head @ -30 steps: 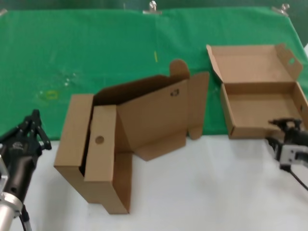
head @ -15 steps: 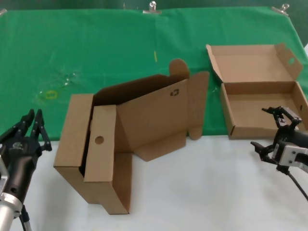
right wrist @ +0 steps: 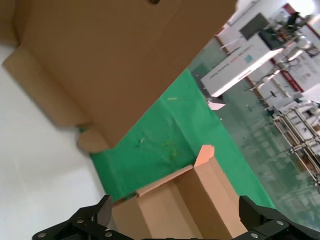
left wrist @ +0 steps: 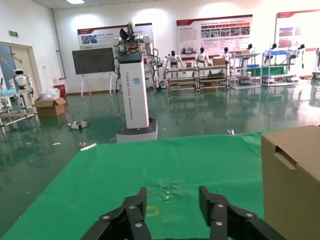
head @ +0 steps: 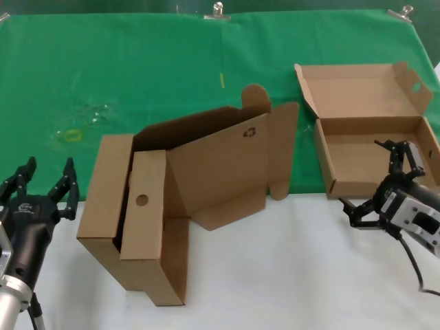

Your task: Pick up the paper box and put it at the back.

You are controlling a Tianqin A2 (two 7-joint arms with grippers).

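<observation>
The paper box [head: 371, 148] is a shallow brown mailer with its lid open. It lies on the green cloth [head: 137, 69] at the right, its front wall at the cloth's near edge. My right gripper [head: 375, 179] is open and empty at the box's front wall, one finger over the box and one over the white table. In the right wrist view the box [right wrist: 195, 205] lies between the spread fingers of that gripper [right wrist: 175, 212]. My left gripper [head: 48, 168] is open and empty at the far left, over the cloth's near edge, as the left wrist view [left wrist: 172, 200] also shows.
A larger open carton with a recycling mark [head: 220, 165] on its lid and a round hole [head: 141, 220] in its flap stands on its side at the centre, across the cloth's edge and the white table [head: 289, 275]. Metal clips [head: 218, 10] hold the cloth's far edge.
Both grippers have opened. The right gripper has moved left along the box's front wall and turned. The box has not moved.
</observation>
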